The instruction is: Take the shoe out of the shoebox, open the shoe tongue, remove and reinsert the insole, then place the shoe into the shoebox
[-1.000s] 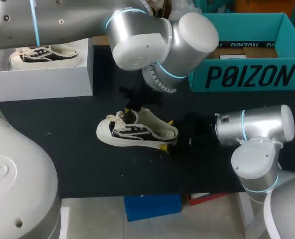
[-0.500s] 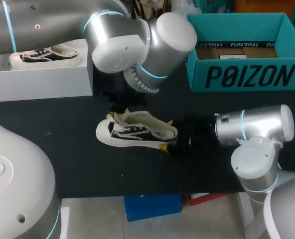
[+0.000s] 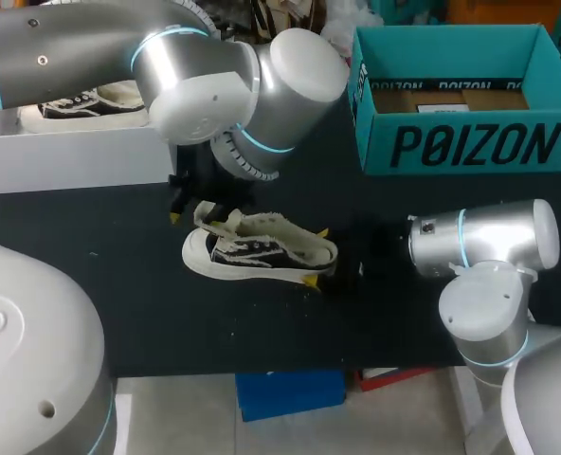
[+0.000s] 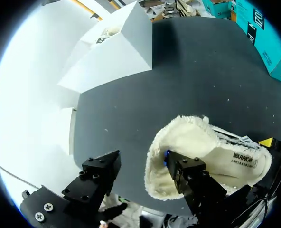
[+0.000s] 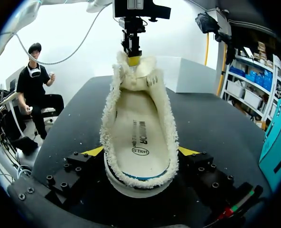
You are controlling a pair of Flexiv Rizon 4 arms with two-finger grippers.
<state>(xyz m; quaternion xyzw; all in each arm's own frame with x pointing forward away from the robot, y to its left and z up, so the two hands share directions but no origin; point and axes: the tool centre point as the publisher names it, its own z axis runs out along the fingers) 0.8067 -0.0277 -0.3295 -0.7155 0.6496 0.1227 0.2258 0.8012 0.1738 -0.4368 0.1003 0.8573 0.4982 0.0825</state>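
A black-and-cream sneaker (image 3: 262, 248) with fleece lining lies on the dark table (image 3: 119, 303), toe pointing left. My right gripper (image 3: 316, 256) is shut on its heel, a yellow tip on each side (image 5: 140, 152). The fleece tongue (image 5: 133, 78) is pulled up toward the toe, and the printed insole (image 5: 139, 137) lies inside the shoe. My left gripper (image 3: 190, 210) hangs over the toe end, open (image 4: 143, 168). One of its fingers (image 4: 192, 173) rests at the fleece edge of the shoe (image 4: 211, 156), the other finger (image 4: 100, 173) stands clear over the table. The teal shoebox (image 3: 470, 142) stands at the back right.
A white box (image 3: 72, 152) at the back left holds a second sneaker (image 3: 86, 102). My left arm's large elbow (image 3: 233, 90) hangs over the table's middle back. Bare table lies in front of the shoe.
My left arm has moved left from over the shoe's middle to its toe end, drawing the tongue up and forward, and its gripper has opened. The right arm and the shoe have stayed put.
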